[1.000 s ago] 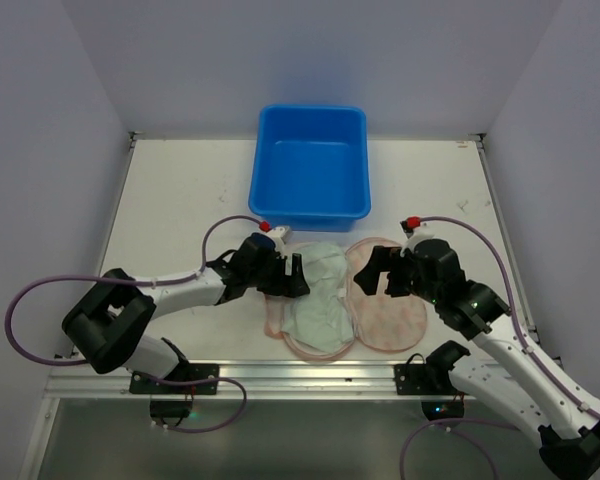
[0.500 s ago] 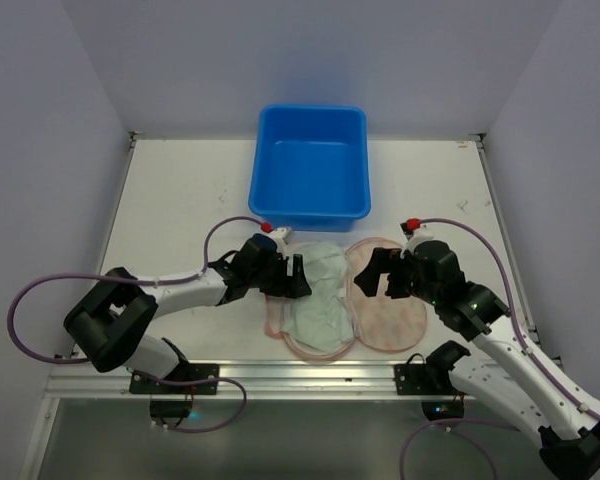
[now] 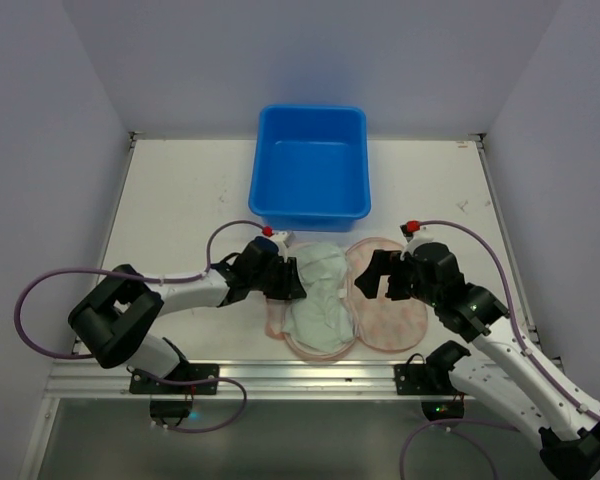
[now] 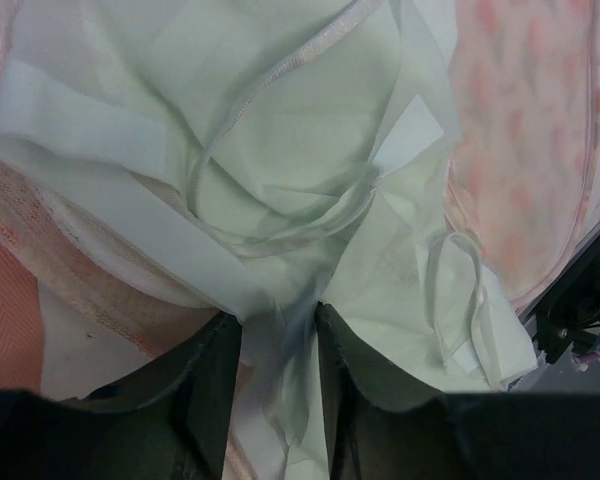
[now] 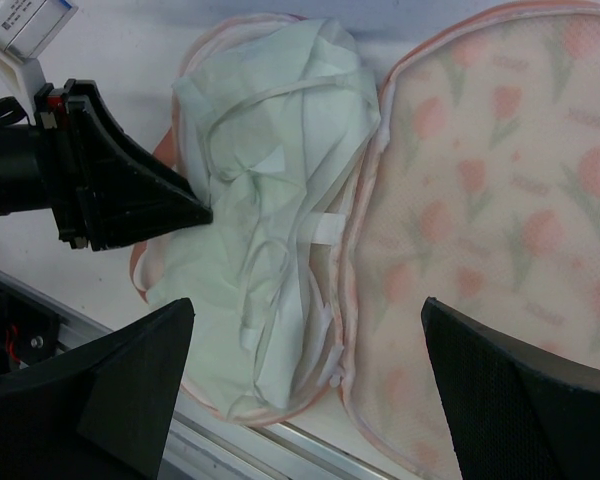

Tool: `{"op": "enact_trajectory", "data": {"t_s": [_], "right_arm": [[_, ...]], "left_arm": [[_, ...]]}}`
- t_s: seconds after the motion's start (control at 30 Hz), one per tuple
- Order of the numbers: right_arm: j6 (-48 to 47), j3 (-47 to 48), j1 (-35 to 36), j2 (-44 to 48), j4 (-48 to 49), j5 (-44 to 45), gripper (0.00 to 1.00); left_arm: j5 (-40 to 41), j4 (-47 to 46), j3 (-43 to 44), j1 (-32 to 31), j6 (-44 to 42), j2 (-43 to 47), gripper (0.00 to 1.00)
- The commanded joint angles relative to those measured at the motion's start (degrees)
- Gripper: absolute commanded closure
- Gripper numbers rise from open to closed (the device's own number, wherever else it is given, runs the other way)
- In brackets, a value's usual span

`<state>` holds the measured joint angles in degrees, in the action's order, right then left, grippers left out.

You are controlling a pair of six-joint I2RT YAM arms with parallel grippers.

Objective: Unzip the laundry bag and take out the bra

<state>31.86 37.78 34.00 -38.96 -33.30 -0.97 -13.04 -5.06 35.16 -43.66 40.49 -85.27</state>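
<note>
Two halves of the flat cream fabric laundry bag [image 3: 388, 308], orange-pink printed with pink zipper edging, lie spread open on the white surface [image 3: 180, 200] just on the near side of the blue plastic tub [image 3: 310, 175], and the pale mint-white fabric bra [image 3: 318, 295] sits crumpled on the left half, thin straps loose on top. I see my left tool [image 3: 293, 283] low at the bra's left edge, fingers drawn nearly together and pinching a fold of mint fabric. My right tool [image 3: 377, 274] hangs over the printed right half, fingers spread wide, gripping nothing.
</note>
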Motion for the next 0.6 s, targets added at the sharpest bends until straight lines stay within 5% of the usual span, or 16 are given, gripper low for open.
{"op": "enact_trajectory", "data": {"t_s": [0.0, 0.1, 0.57], "right_arm": [[-1.09, 0.01, -0.16, -0.06, 1.22, 0.18, 0.02], [-1.09, 0.10, -0.07, 0.20, 1.13, 0.18, 0.02], [-1.45, 0.01, -0.16, 0.03, 1.22, 0.36, 0.02]], "left_arm": [[-1.38, -2.85, -0.27, -0.46, 0.99, 0.99, 0.62], [-1.99, -3.11, -0.26, -0.46, 1.26, 0.64, 0.68], [-6.74, -3.73, 0.09, -0.64, 1.43, 2.04, 0.57]]}}
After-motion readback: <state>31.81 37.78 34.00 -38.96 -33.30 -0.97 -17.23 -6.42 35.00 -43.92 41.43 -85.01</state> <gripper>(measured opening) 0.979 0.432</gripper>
